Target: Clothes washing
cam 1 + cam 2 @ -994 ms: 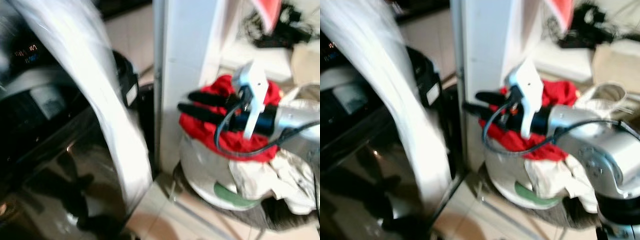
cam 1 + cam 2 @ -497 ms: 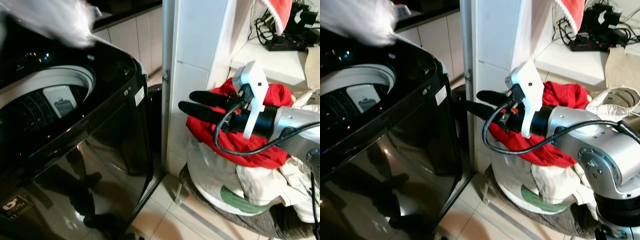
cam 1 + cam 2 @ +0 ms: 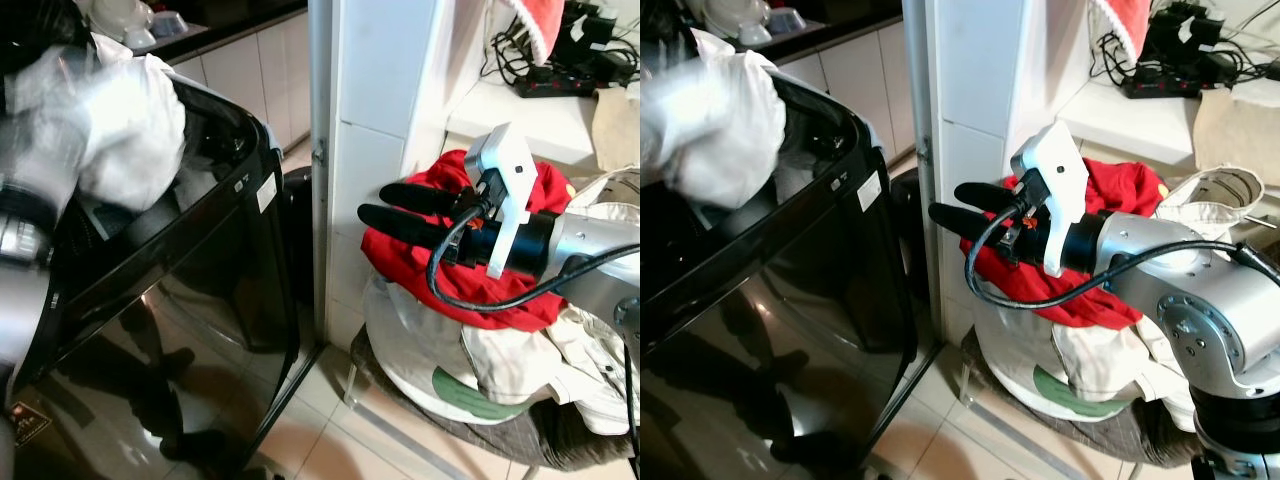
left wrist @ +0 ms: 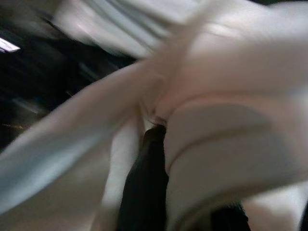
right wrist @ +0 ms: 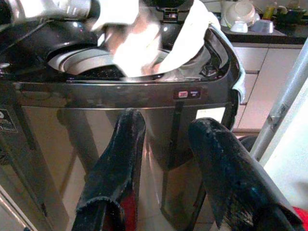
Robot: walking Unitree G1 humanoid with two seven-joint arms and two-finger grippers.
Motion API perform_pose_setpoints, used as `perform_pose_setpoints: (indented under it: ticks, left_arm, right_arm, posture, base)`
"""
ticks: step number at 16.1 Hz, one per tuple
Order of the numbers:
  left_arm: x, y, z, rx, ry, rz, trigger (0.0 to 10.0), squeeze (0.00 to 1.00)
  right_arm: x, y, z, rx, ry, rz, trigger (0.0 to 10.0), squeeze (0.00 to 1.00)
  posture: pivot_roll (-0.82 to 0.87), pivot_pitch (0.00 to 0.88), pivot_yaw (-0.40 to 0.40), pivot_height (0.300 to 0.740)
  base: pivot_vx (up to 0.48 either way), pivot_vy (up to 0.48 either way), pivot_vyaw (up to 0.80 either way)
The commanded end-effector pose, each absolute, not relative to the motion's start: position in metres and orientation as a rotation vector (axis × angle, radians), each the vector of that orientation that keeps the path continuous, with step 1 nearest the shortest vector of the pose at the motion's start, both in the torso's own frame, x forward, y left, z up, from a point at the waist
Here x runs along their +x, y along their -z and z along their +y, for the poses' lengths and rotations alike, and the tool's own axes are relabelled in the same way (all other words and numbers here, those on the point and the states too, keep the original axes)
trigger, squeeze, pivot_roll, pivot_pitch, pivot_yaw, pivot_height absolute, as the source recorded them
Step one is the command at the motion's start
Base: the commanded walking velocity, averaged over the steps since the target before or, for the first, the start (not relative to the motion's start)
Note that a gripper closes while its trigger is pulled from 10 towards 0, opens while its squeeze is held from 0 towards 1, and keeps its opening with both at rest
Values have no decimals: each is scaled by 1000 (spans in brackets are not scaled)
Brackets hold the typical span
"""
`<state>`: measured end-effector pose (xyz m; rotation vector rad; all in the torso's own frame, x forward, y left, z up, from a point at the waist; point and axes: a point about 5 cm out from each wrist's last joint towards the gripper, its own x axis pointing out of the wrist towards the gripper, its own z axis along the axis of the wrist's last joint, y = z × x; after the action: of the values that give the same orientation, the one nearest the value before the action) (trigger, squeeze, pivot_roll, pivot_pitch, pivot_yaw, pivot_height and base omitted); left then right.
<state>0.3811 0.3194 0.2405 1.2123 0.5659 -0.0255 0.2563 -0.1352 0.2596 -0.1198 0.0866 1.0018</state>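
Landmark: black top-loading washing machine (image 3: 190, 300), lid open, glossy front panel, pale drum rim (image 5: 84, 60) visible inside the opening.

- White garment (image 3: 125, 150): bunched and partly blurred, held above the machine's open top, its lower folds hanging at the drum opening.
- Left gripper (image 4: 144, 192): above the machine, buried in the white garment; one black finger shows pressed into a fold of the cloth, fingers clamped on it. Silver left arm (image 3: 20, 290) rises at the machine's near corner.
- Right gripper (image 3: 385, 205): held level to the right of the machine, pointing toward it across the white pillar (image 3: 370, 130); its two black fingers (image 5: 115, 163) stand apart, holding nothing.
- Red garment (image 3: 450, 270): heaped on top of a pile of pale laundry (image 3: 500, 350), right of the machine and beyond the pillar, directly behind the right gripper.
- Power strip with cables (image 3: 565, 75): on a white ledge, further right of the machine, above the laundry pile.
- Bowls (image 5: 238, 14): on the dark counter behind the machine.
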Motion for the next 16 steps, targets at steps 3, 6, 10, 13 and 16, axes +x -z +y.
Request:
perform_pose_setpoints:
  ticks: [3, 6, 10, 13, 16]
  left_arm:
    - [365, -232, 340, 1195, 125, 740, 0, 0]
    - [343, -297, 376, 1107, -73, 579, 0, 0]
    - [295, -378, 422, 1146, -471, 425, 0, 0]
    - [259, -440, 429, 1193, -766, 143, 0, 0]
    - [239, -478, 418, 1233, -922, -86, 0, 0]
  right_arm:
    - [255, -261, -136, -137, -1002, 83, 10000, 0]
    - [255, -263, -137, -138, -998, 78, 10000, 0]
    - [256, -262, -137, -136, -1003, 79, 10000, 0]
    - [257, -263, -136, -135, -1009, 78, 10000, 0]
    - [258, -263, -136, -137, -1012, 78, 10000, 0]
  posture:
    - [-86, 0, 48, 740]
    - [-86, 0, 46, 740]
    - [-76, 0, 35, 740]
    - [-72, 0, 29, 740]
    - [-71, 0, 25, 740]
  base:
    - [0, 0, 0]
    - [0, 0, 0]
    - [0, 0, 0]
    - [0, 0, 0]
    - [0, 0, 0]
